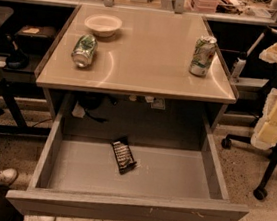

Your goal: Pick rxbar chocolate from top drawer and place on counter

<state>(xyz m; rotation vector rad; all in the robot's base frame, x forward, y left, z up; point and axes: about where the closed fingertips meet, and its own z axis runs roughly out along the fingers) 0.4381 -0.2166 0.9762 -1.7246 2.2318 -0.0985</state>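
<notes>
Gripper: it is showing at the right edge of the camera view, and it is open, not holding anything.

Rxbar chocolate point(123, 157): it is lying flat on the grey floor of the top drawer point(131, 206), all by itself, touching no wall.

Spot in the drawer: the bar is sitting a little toward 10 o'clock from the middle of the floor, nearer the back than the front panel.

Long way of the bar: it is pointing from about 11 o'clock to 5 o'clock, so it is lying slanted, not straight with the drawer walls.

Way from gripper to bar: the bar is to the left of the gripper. I am guessing it will be coming down from above, into the open drawer.

Turning the fingers: I am thinking they should be closing across the short way of the bar, from 8 o'clock and 2 o'clock.

Drawer: it is standing pulled wide open, so nothing is covering the bar.

Counter point(150, 58): it is sitting at 12 o'clock from the bar, higher up.

Things on the counter: a white bowl point(103, 25) at 11 o'clock, a can lying down point(84, 50) near it, and a can standing up point(202, 56) at 1 o'clock.

Free room: the middle of the counter is looking like a good landing spot.
</notes>
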